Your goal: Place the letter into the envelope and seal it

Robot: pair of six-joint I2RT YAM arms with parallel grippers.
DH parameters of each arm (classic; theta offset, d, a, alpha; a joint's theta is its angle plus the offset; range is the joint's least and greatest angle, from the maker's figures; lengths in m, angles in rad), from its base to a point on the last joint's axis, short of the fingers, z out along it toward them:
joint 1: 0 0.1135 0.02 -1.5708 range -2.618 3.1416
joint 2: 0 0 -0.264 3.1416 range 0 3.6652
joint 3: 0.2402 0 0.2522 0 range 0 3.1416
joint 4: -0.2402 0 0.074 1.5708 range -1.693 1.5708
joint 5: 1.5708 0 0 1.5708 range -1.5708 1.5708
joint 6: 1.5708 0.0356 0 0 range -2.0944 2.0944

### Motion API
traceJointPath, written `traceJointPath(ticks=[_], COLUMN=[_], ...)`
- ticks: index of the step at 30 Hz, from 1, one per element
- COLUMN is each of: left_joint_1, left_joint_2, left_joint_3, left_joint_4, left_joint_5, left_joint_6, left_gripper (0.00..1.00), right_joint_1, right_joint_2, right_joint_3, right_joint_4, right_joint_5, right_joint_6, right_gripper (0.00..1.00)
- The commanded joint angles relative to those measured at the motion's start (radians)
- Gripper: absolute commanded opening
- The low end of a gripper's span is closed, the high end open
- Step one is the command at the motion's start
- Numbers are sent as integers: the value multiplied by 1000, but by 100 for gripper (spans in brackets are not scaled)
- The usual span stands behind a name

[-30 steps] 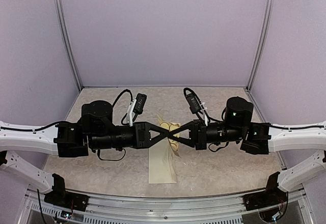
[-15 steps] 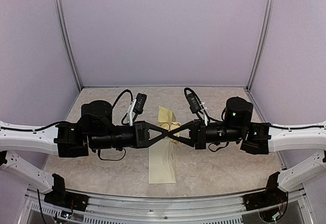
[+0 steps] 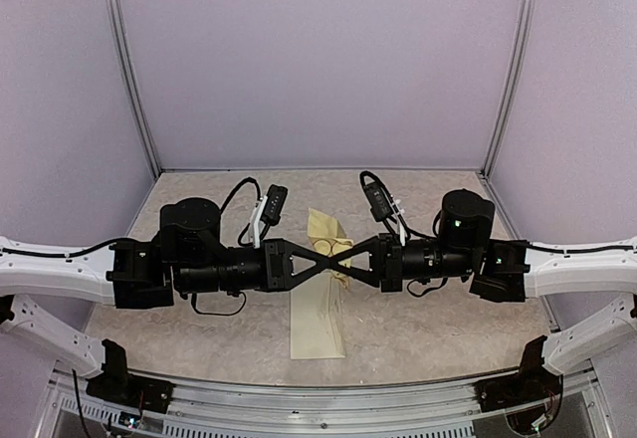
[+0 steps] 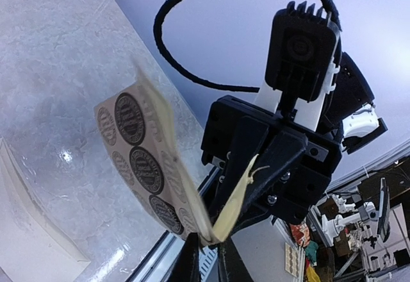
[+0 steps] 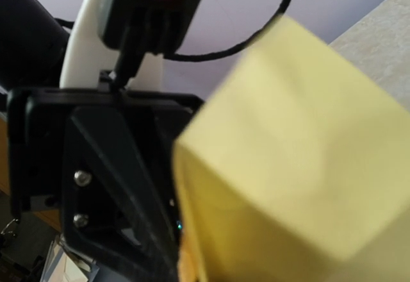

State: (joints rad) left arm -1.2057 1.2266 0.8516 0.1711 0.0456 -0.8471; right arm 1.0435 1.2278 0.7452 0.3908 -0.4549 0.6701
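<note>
Your left jaws (image 3: 326, 256) are nearly shut on the bottom edge of the sticker sheet (image 4: 138, 160), still closing and not gripping it yet. Your right jaws (image 3: 340, 257) are closed all the way, and from the left wrist cam they look clamped on a pale yellow strip at the same sheet's edge. Both sets meet tip to tip in mid-air above the middle of the desk (image 3: 428, 328), with the one sheet sticking up between them.

Sticker count: I get three dark round brown ones clearly in a row, plus a few fainter ones beside them that I can't count properly. The right wrist cam is mostly blurry yellow paper up close, not much use.

There's one envelope (image 3: 317, 324). It's lying flat on the desk right below the jaws, toward the near edge, and neither arm is touching it.
</note>
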Motion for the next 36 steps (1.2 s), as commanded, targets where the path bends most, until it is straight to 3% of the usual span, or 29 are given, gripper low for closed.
traceJointPath(ticks=[1,3,23,30,36], left_joint_1=[0,0,-1,6,12], left_joint_2=[2,1,-31,-37,-14], left_joint_3=[-14,-15,-21,-11,8], left_joint_4=[13,13,17,31,21], left_joint_5=[2,2,-20,-35,-24], left_joint_6=[2,1,10,19,18], left_gripper=[4,0,0,35,42], right_joint_1=[8,8,9,9,9], right_joint_2=[-22,-26,-43,-14,-5], right_joint_3=[18,16,8,21,25], right_joint_4=[14,14,-6,-1,5], right_joint_5=[4,12,62,18,-2], right_joint_6=[-7,-6,0,-3,-3], right_gripper=[0,0,0,0,0])
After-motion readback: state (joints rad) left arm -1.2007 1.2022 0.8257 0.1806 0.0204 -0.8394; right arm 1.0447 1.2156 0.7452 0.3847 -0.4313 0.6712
